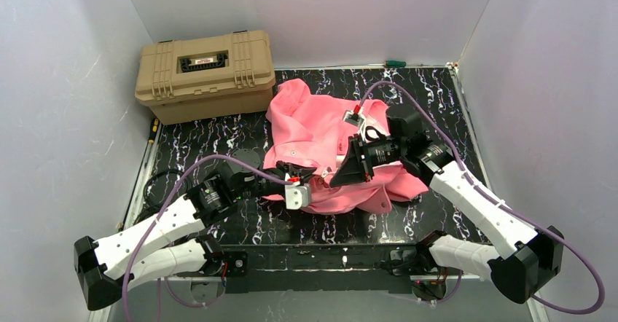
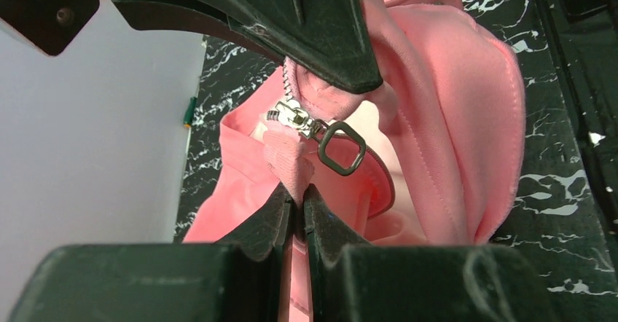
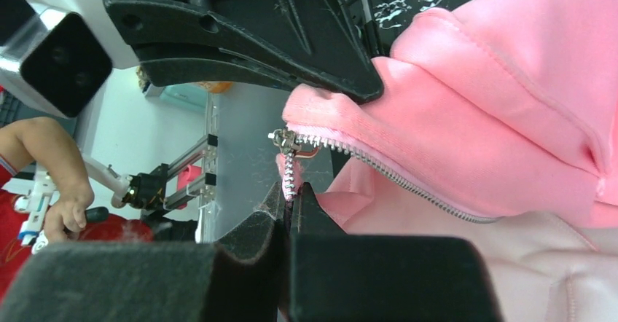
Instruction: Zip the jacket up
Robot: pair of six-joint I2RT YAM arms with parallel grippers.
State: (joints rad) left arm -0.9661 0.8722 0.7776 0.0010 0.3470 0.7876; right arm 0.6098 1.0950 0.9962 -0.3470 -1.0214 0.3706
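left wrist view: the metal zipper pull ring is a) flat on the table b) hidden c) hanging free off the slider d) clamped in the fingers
c: the pull ring hangs free off the slider, while the left fingers pinch only jacket fabric just below it.

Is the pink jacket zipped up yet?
Not yet. Done: the left fingers and right fingers are pinched shut on the salmon-pink hooded fabric jacket, right beside its silver metal zipper slider. In hand: both hold the fabric there. Left: the zipper teeth split apart at the slider, so it probably needs pulling along the whole row.
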